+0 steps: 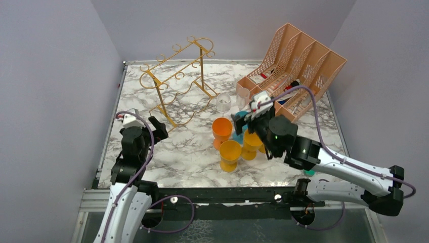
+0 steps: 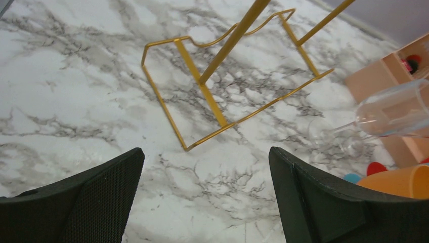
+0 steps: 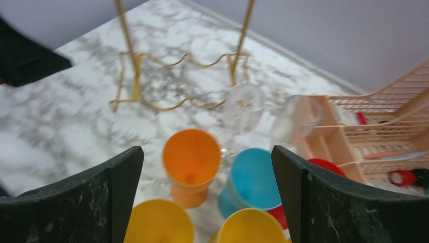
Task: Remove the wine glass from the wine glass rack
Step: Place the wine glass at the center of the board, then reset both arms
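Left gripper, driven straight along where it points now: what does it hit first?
Left gripper is open, aimed down at the near base corner of the rack. Probably that wire first, or the marble table just short of it; depth is unclear.

Marble-pattern table (image 1: 182,152). 1 peach lattice file organizer (image 1: 303,61), back right, small items inside. 1 orange cup (image 1: 221,127), 3 yellow cups (image 1: 229,152), 1 blue cup (image 3: 253,179), 1 red cup, clustered together at centre.

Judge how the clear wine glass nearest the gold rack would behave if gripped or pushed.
The clear wine glass looks thin and smooth, so probably fragile and slippery to pinch. Its wide bowl sits on a slim stem, so a high push would likely tip it.
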